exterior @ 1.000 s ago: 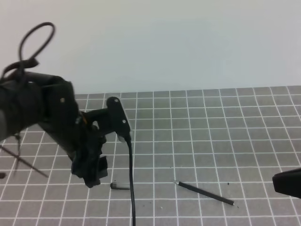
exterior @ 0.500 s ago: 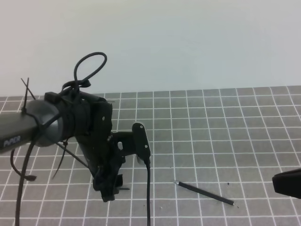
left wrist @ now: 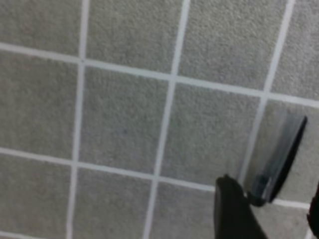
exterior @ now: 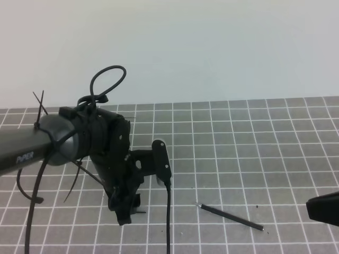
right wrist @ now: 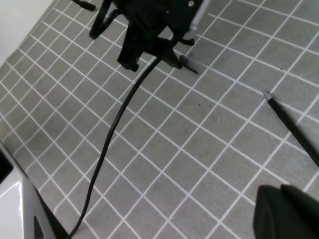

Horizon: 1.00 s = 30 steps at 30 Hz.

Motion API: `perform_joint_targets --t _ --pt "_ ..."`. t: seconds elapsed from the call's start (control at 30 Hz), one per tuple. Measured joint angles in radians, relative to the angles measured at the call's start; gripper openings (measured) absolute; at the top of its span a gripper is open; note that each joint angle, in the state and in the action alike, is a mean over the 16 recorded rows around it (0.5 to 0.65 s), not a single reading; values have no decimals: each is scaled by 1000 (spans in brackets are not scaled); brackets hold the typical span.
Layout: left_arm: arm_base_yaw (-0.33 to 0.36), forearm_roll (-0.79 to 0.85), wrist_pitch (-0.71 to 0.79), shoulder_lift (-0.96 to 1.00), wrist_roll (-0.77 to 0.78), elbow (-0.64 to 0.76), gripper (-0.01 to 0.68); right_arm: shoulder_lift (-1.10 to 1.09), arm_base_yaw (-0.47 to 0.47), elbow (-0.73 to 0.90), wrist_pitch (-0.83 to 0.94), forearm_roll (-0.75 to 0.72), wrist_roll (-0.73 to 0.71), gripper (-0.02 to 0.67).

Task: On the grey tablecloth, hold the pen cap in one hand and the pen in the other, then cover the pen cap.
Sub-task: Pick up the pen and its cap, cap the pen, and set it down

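Two arms are sharing this job, and only one is working now. Nearest to me, at the right edge, the right gripper (exterior: 323,209) is waiting low over the grey tablecloth (exterior: 254,137) with its jaws closed and nothing in them; I think it is standing back so the other arm has room. A little further in, the pen (exterior: 231,217) is lying flat and untouched on the cloth, its silvery tip pointing to the left arm. Beyond it, the left gripper (exterior: 127,206) is pointing down with its jaws spread wide over the pen cap (left wrist: 279,157). The cap is lying on the cloth just beside one fingertip (left wrist: 234,209), not yet pinched, so this is looking like the approach for picking it up. The cloth is flat, with thin white lines making small squares. Behind the table a plain pale wall (exterior: 212,47) is closing the room.
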Motion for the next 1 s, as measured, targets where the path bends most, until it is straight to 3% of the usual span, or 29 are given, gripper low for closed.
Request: perform_joint_targets --t 0.57,1.0 --pt "0 -11 -24 59 9 -4 290 -1 0 0 1 -8 -3 -3" --pt "0 -22 2 66 11 -7 124 -1 0 1 0 -29 -4 -2"
